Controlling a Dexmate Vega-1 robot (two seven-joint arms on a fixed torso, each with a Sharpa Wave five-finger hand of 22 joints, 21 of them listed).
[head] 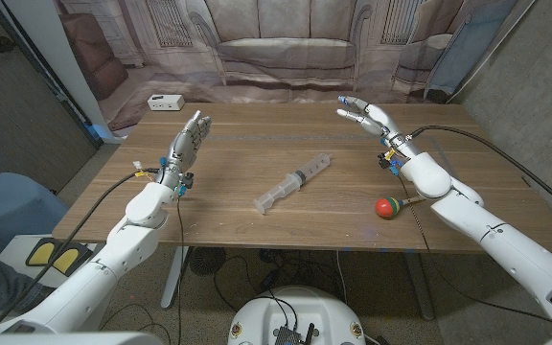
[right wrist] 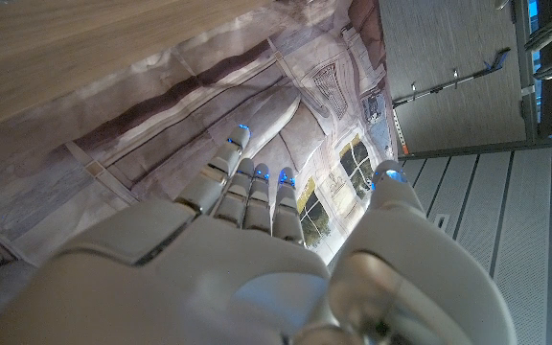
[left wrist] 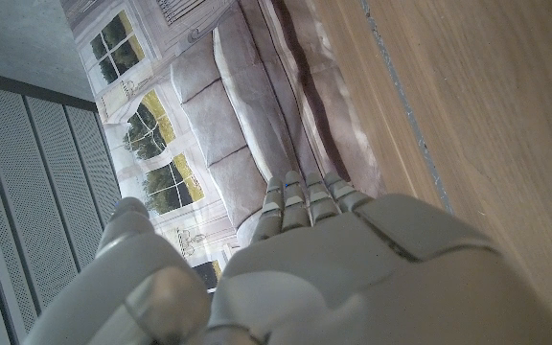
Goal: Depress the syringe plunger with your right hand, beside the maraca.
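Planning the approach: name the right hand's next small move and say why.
Probably bring the right hand back toward the syringe. The hand is open and holds nothing, out near the far edge, while the syringe lies untouched mid-table, its plunger drawn out, with the maraca nearer the robot.

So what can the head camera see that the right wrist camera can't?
Only the head view shows the syringe lying mid-table, the maraca to its right near the right forearm, the left hand raised with fingers apart, and a white box at the far edge. Only the right wrist view shows the grey slatted wall and a close look along the hand's palm. Both show the right hand, holding nothing, the table and the sofa backdrop.
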